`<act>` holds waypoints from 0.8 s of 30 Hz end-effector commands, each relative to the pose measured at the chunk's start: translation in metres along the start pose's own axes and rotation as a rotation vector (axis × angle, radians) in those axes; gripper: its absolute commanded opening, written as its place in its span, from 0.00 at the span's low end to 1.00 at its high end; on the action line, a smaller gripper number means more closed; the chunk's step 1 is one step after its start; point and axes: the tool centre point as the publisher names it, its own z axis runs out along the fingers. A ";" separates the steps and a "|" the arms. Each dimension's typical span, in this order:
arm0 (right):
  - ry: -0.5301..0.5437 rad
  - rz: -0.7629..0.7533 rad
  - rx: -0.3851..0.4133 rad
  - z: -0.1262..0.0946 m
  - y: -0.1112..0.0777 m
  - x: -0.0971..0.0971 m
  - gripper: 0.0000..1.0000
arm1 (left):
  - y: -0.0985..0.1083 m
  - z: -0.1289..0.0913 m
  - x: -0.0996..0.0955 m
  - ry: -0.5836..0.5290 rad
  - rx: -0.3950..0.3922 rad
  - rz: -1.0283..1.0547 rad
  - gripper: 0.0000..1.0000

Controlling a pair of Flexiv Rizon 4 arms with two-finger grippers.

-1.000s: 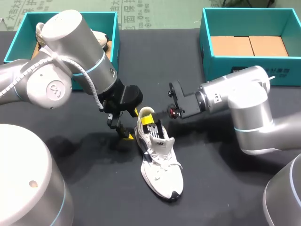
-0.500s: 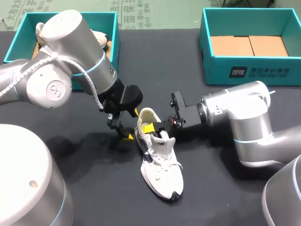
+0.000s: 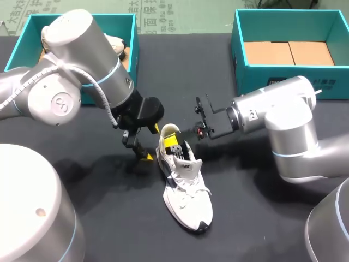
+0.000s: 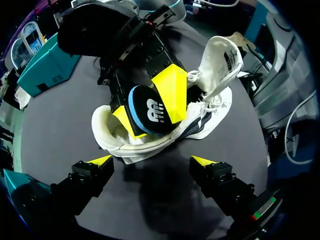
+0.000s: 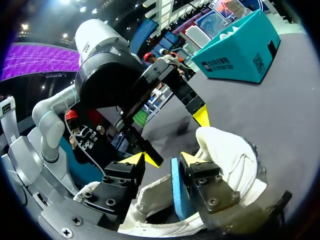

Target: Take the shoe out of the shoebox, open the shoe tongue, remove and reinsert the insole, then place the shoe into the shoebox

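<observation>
1 insole (image 5: 175,192) against finger (image 5: 200,176) of right hand (image 5: 163,158), wrist views only.

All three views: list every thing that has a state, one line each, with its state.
shoe, upright on its sole on the table, out of both boxes
tongue, pulled open
insole, partly out of the shoe at the heel
right gripper, at the heel opening by the insole, grip unclear
left gripper, open, empty, beside the heel
right shoebox, open, no shoe inside
left shoebox, open, something pale inside
</observation>
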 end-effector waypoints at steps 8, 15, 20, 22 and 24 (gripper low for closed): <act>-0.052 -0.018 0.054 -0.019 0.015 0.015 0.48 | 0.012 -0.022 0.005 -0.034 -0.010 0.002 1.00; -0.090 -0.006 0.065 -0.039 0.023 0.015 0.47 | 0.025 -0.042 0.007 -0.031 -0.015 0.027 1.00; -0.107 0.013 0.073 -0.059 0.030 0.012 0.47 | 0.037 -0.057 0.010 -0.016 -0.030 0.061 1.00; -0.115 0.022 0.076 -0.068 0.033 0.009 0.48 | 0.042 -0.062 0.010 -0.005 -0.043 0.076 1.00; -0.122 0.030 0.085 -0.076 0.037 0.007 0.48 | 0.047 -0.066 0.011 0.005 -0.058 0.087 1.00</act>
